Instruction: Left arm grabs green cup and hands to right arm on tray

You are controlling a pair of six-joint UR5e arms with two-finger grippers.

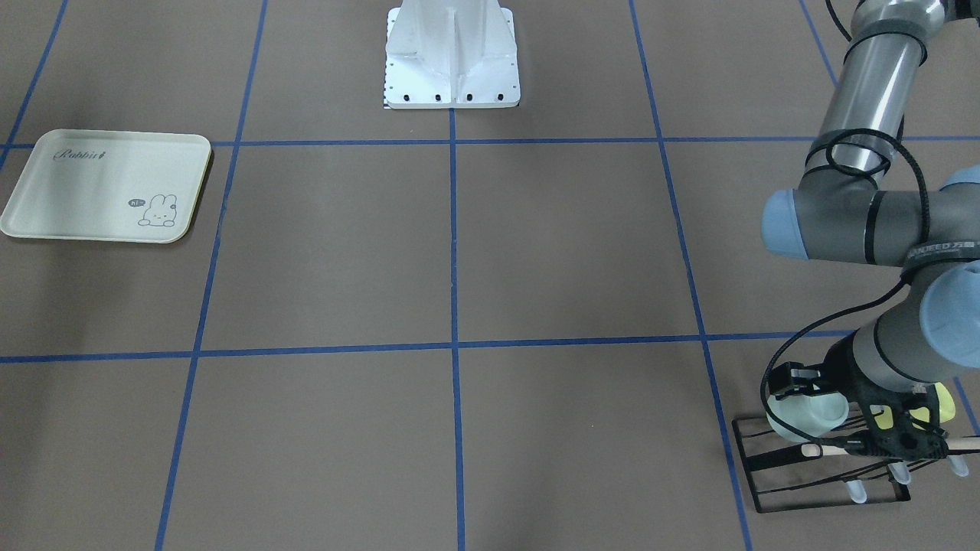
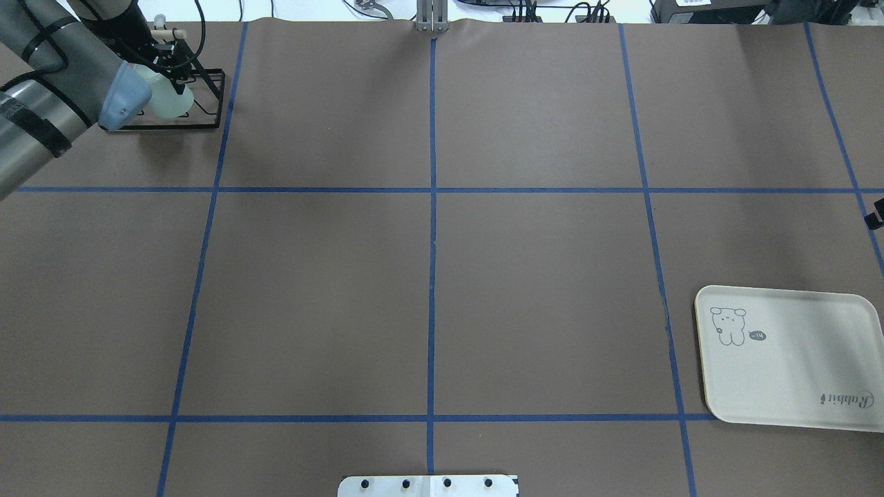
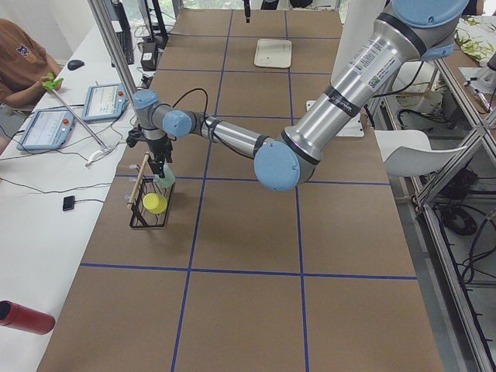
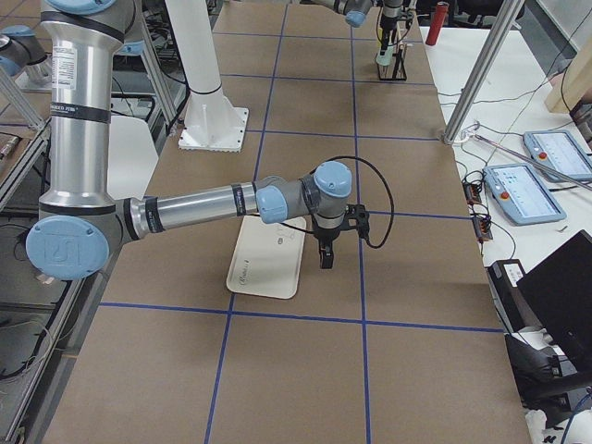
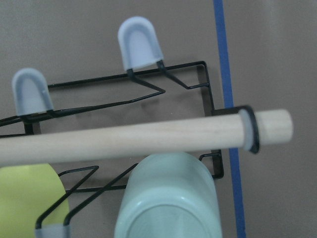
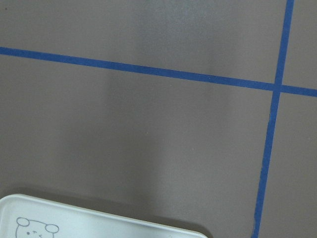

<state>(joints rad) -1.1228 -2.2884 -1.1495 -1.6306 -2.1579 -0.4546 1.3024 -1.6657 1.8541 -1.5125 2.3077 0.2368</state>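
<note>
Barely begun, handover ahead: the green cup (image 1: pixel 808 413) sat in the rack (image 1: pixel 831 506) at the counter's (image 1: pixel 536 268) left end, left fingers (image 3: pixel 158 164) at it, right fingers (image 4: pixel 326 255) by the tray (image 1: pixel 99 191), the left grip open, the right one impossible to tell.

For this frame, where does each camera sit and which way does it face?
Front-facing: across the table, faces the robot's base; left arm at right.
Overhead: behind the robot, looks forward and down; left arm at left.
Exterior left: table's left end; left arm near.
Exterior right: opposite end; right arm near, by the tray.
Left wrist: down onto green cup under a wooden rod; no body.
Right wrist: down at tray corner; no body.
Front-facing and overhead share tray, green cup.
</note>
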